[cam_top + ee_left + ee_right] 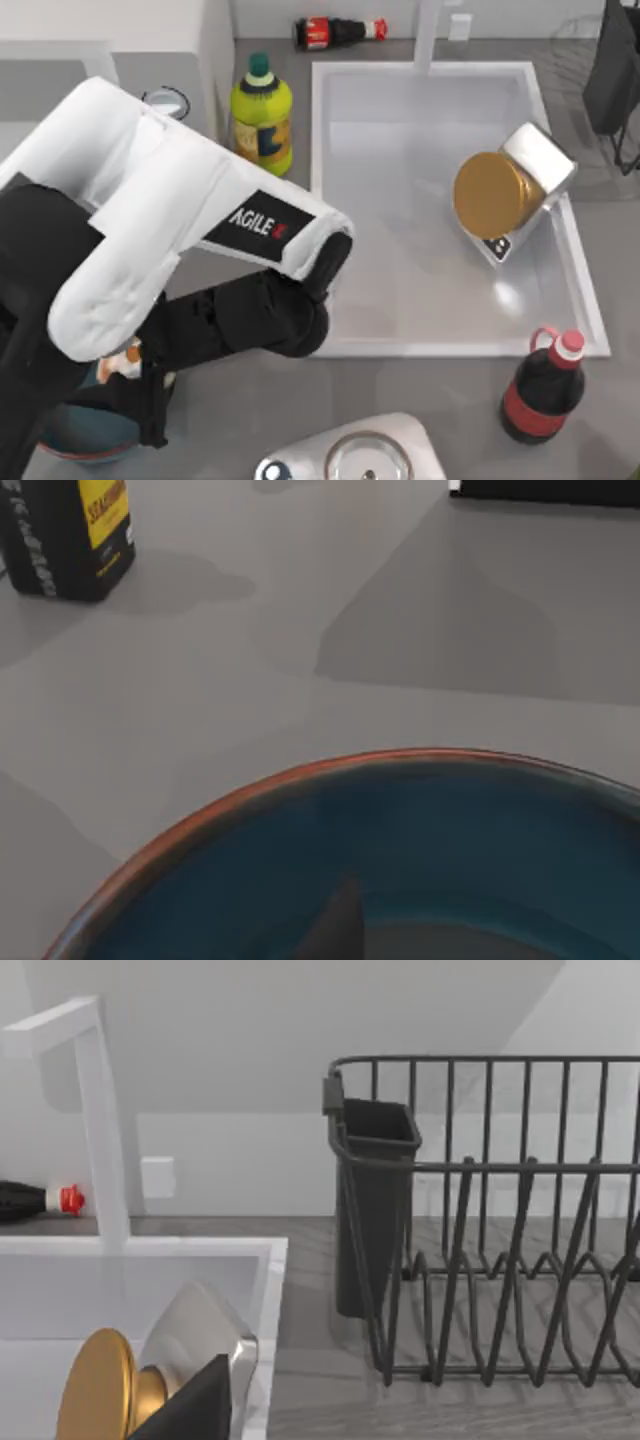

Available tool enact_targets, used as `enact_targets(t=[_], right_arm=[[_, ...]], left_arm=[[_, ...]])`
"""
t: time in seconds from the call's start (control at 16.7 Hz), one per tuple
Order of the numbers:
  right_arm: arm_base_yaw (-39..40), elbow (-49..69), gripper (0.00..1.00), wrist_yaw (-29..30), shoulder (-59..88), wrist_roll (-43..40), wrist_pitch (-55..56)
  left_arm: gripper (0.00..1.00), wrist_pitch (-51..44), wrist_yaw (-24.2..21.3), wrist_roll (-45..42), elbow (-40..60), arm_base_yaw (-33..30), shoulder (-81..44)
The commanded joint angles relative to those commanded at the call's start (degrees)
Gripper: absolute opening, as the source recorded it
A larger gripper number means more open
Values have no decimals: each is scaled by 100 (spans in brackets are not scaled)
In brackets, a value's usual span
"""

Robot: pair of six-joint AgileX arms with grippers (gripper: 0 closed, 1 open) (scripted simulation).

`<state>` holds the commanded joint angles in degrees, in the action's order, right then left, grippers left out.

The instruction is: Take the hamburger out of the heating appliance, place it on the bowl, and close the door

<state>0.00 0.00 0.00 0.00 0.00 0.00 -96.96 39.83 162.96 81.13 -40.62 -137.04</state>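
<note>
Looking across a grey bench (320,1400) toward a pale wall. Black wire dish rack (500,1260) standing there, dark utensil cup (372,1200) hooked on its near corner. White sink (140,1260) just beside, slim white faucet (95,1130) rising behind. Gold round lid (95,1390) on a shiny metal container (205,1335) down in the basin. Red-capped dark bottle (40,1200) lying flat by the wall.

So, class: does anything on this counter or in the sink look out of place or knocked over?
Yes. A cola bottle lies on its side behind the sink, while the other bottles stand upright. In the sink, a metal jar with a gold lid is tipped over.
</note>
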Motion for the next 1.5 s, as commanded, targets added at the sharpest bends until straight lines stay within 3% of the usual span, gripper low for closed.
enact_targets(t=[0.78, 1.5], right_arm=[[0, 0, 100, 0, 0, 0, 0], [0, 0, 100, 0, 0, 0, 0]], left_arm=[[0, 551, 177, -257, -735, 247, -7], [90, 551, 177, -257, -735, 247, -7]])
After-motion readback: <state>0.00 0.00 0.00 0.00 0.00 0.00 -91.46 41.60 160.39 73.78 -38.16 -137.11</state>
